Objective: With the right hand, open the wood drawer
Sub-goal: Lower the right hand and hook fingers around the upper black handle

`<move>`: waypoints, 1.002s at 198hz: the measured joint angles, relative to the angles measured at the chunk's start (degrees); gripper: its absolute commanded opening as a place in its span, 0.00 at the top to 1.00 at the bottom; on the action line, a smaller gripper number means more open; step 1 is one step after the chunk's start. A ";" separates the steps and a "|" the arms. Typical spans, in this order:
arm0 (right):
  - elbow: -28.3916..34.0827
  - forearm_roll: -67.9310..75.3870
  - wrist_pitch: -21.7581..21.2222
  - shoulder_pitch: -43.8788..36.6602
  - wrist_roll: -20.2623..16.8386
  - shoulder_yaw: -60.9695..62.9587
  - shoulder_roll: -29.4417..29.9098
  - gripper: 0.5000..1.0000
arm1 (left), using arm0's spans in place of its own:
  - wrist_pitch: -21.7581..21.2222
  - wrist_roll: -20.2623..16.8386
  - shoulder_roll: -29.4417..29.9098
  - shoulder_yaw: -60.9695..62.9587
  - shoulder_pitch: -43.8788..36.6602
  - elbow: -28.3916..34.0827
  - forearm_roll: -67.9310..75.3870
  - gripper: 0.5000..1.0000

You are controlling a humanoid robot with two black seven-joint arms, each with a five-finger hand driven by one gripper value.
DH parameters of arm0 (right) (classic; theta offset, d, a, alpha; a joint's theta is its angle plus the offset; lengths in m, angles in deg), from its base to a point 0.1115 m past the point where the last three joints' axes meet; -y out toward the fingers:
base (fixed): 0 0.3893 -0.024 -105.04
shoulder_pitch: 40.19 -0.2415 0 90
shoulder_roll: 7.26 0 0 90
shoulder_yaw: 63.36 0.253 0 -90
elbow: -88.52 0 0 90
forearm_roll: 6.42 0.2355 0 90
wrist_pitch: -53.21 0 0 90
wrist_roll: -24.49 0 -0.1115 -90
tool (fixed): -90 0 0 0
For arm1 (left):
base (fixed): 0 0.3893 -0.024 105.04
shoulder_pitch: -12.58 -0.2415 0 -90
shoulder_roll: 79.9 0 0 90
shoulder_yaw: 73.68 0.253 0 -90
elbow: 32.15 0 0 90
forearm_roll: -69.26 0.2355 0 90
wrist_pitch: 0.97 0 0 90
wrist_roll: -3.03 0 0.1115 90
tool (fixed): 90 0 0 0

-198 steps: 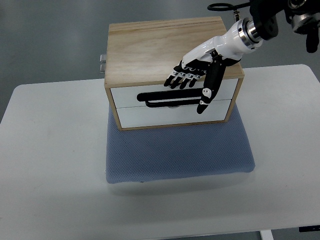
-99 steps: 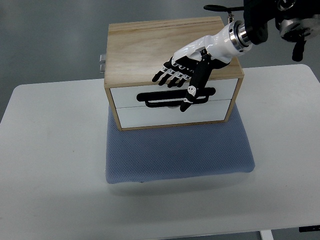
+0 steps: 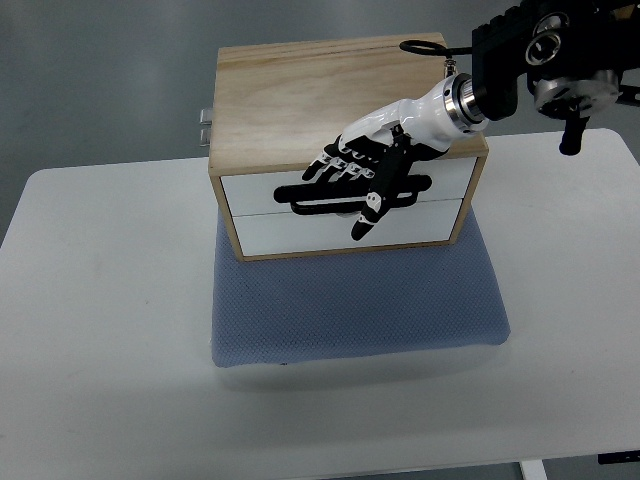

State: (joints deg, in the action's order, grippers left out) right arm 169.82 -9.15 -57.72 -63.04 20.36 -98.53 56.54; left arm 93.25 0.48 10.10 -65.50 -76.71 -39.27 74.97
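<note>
A wooden box (image 3: 300, 90) with two white drawer fronts stands on a blue mat (image 3: 355, 300). A black handle (image 3: 310, 198) runs across the upper drawer (image 3: 250, 192), just above the seam with the lower drawer (image 3: 290, 232). Both drawers are closed. My right hand (image 3: 345, 190) reaches in from the upper right and sits over the box's front edge, above the handle's middle. Its fingers (image 3: 335, 170) are spread and point left and down; the thumb (image 3: 368, 212) hangs in front of the handle. It holds nothing. The left hand is out of view.
The box and mat rest on a white table (image 3: 100, 320). A small metal fitting (image 3: 205, 122) sticks out of the box's left side. The robot's dark forearm and cable (image 3: 545, 60) hover at the upper right.
My right hand has moved left and down along the box's front edge, from the handle's right end toward its middle. The drawers have not moved.
</note>
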 measured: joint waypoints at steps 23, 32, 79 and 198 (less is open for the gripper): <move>0.00 0.00 0.91 0.69 0.00 -0.05 0.11 0.12 | 0.00 0.00 0.00 0.00 0.00 0.00 0.00 0.00; 0.00 0.00 1.17 0.90 0.00 -0.07 0.24 0.12 | 0.00 0.00 0.00 0.00 0.00 0.00 0.00 0.00; 0.00 -0.05 2.84 1.84 0.08 -0.31 0.44 0.12 | 0.00 0.00 0.00 0.00 0.00 0.00 0.00 0.00; 0.00 -0.62 2.85 2.28 -0.42 -1.23 0.86 0.11 | 0.00 0.00 0.00 0.00 0.00 0.00 0.00 0.00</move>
State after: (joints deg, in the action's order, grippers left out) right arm 169.82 -9.77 -54.87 -60.76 19.94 -99.75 57.41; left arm 93.25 0.48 10.10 -65.50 -76.71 -39.27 74.97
